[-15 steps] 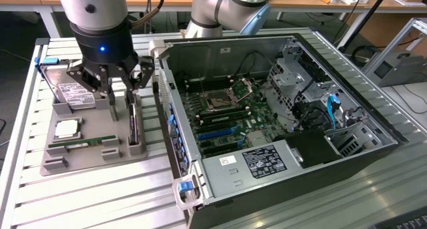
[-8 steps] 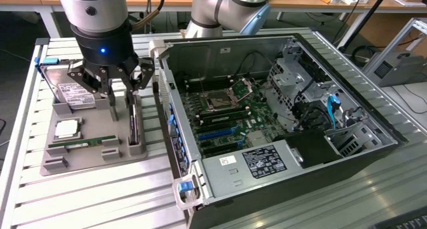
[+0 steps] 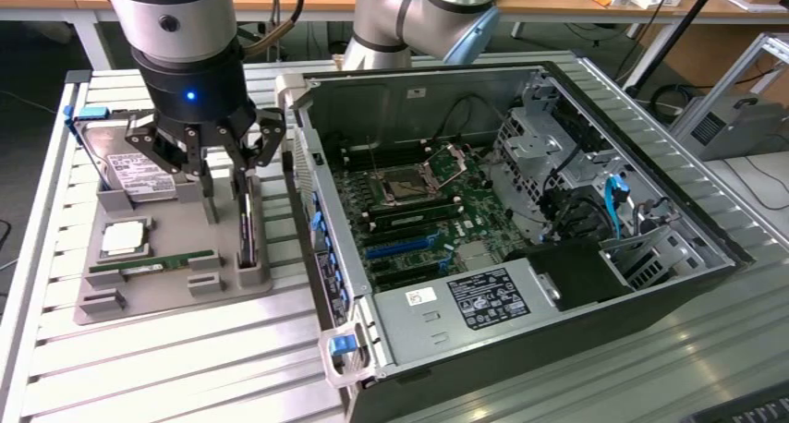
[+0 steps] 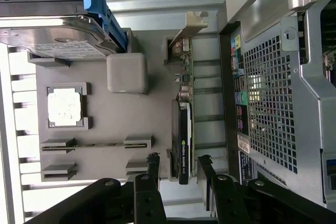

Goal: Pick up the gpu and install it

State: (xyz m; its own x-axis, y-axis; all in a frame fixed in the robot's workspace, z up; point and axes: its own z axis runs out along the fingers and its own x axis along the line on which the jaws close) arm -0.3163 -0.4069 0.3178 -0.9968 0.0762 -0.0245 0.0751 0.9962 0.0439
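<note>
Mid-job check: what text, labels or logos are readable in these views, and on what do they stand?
No text is clear enough to quote.
gpu: green logo and white lettering, too blurred.
power supply label: print too small.
hard drive label: too small.
case rear stickers: blurred.

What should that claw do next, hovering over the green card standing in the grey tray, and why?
Probably ease straight down a little, then close. The gripper is open, with one finger on either side of the gpu, which stands on edge in the grey tray. Gaps show between the fingers and the card, so nothing is gripped yet.
</note>
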